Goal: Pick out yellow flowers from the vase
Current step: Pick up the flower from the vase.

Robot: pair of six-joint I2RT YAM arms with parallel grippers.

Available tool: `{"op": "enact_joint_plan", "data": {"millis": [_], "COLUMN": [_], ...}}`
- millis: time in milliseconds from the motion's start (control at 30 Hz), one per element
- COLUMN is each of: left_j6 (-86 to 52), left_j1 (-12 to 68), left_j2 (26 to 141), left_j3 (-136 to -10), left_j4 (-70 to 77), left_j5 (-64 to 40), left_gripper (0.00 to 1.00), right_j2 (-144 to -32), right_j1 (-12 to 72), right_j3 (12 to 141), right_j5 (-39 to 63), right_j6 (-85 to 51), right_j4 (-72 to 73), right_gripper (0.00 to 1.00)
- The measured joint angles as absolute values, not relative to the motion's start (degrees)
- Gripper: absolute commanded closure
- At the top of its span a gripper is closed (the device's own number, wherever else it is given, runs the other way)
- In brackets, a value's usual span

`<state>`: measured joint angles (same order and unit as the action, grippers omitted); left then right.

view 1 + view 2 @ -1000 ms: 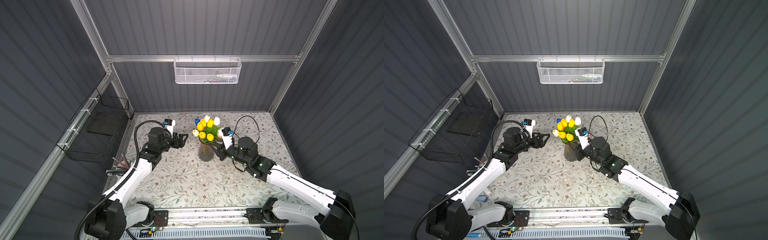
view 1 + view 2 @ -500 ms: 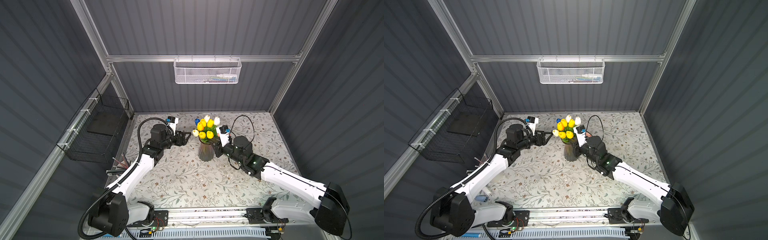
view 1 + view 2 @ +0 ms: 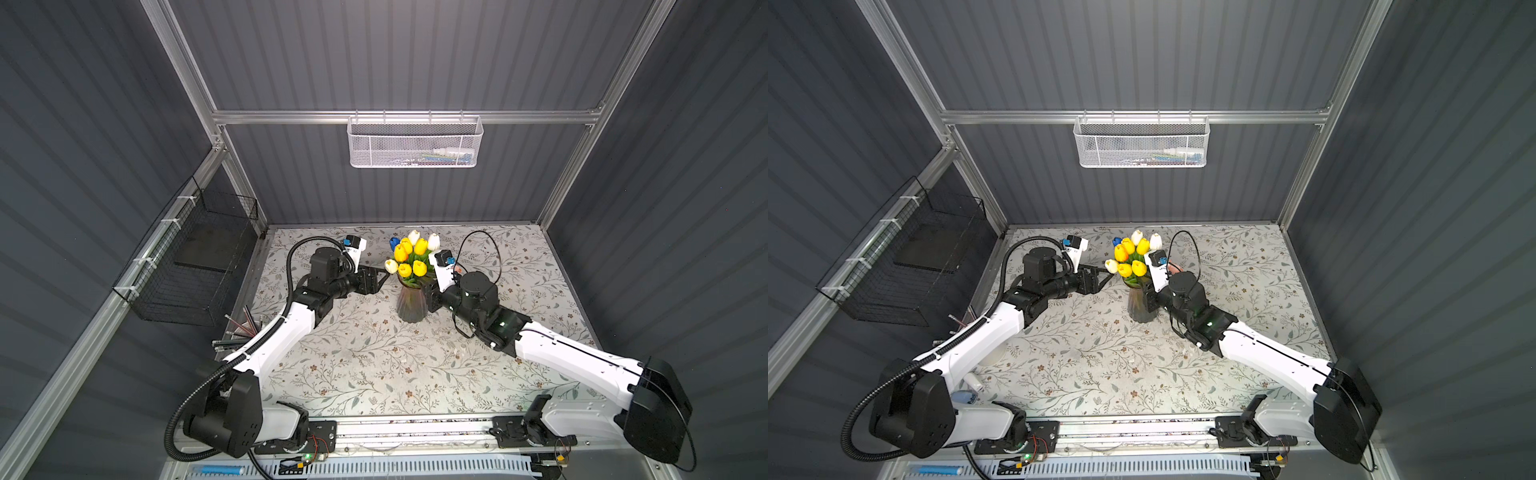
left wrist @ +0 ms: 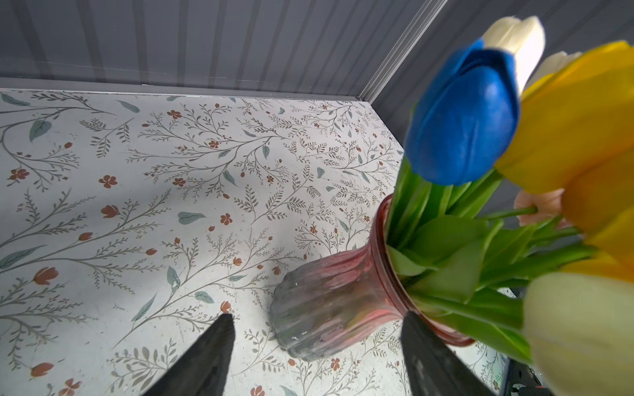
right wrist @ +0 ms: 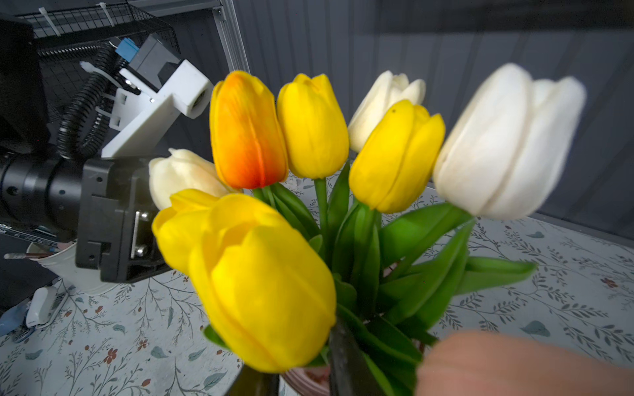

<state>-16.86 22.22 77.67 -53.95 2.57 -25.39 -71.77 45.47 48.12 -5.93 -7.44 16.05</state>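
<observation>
1. The vase [image 3: 410,305] stands upright near the middle of the flowery table [image 3: 374,365], between the two arms.
2. The yellow flowers [image 3: 409,259] are all in the vase, bunched up with white tulips [image 5: 504,144] and a blue tulip [image 4: 463,116]. The right wrist view shows five yellow heads, and one has orange on it.
3. The left gripper [image 4: 317,315] is just beside the vase. Its two dark fingers stand wide apart and nothing is between them. Only the finger ends show in the left wrist view, and the rest is cut off.
4. The right gripper [image 3: 429,296] is close against the other side of the vase. In its wrist view the fingers poke in at the edge, and leaves and a big yellow head cover them. I cannot tell if it is squeezing something or is loose.
5. A soft pink blur [image 5: 514,363] fills one corner of the right wrist view. It is too fuzzy to name.
6. In both top views the flower heads and leaves hide the stems.
7. A white cup [image 5: 68,267] is half hidden behind the left arm.
</observation>
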Motion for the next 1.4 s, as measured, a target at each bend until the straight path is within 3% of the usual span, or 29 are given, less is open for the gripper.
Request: {"op": "enact_joint_plan", "data": {"millis": [733, 1033, 1400], "left_j6": [-17.2, -17.7, -18.5], "left_j1": [22.7, 23.0, 23.1], "left_j2": [82.1, 83.1, 85.4], "left_j3": [-56.9, -57.5, -59.8], "left_j4": [2.1, 2.4, 1.7], "left_j5": [-25.6, -30.4, -31.4], "left_gripper": [0.23, 0.22, 0.29], "right_j2": [-73.0, -73.0, -72.5], "right_j1": [46.2, 46.2, 46.4], "right_j3": [49.0, 49.0, 49.0], "right_j5": [-7.8, -8.2, -8.2], "right_j6": [-5.2, -4.4, -3.3], "right_j4": [17.6, 18.0, 18.4], "right_gripper": [0.90, 0.94, 0.98]}}
